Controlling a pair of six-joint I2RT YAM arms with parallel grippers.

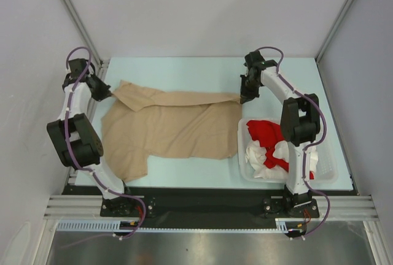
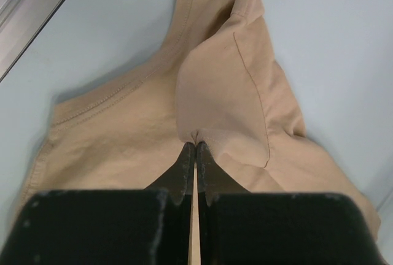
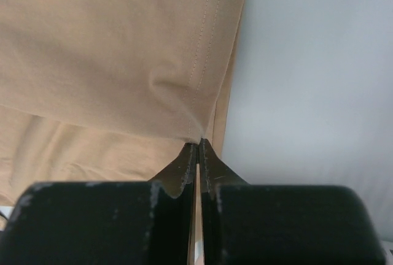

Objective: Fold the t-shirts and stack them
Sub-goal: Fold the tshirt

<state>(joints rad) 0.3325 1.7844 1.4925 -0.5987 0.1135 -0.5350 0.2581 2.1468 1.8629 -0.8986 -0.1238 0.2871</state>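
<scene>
Table [image 1: 184, 72] of pale blue, seen from above, carries a beige t-shirt [image 1: 166, 130] spread across its left and middle. A white lattice basket [image 1: 330, 168] at the right holds a red t-shirt [image 1: 270, 133] and a white t-shirt [image 1: 261, 154], crumpled together. The left gripper [image 2: 195, 145] pinches the beige t-shirt's far left edge; the right gripper [image 3: 198, 141] pinches its far right hem corner
</scene>
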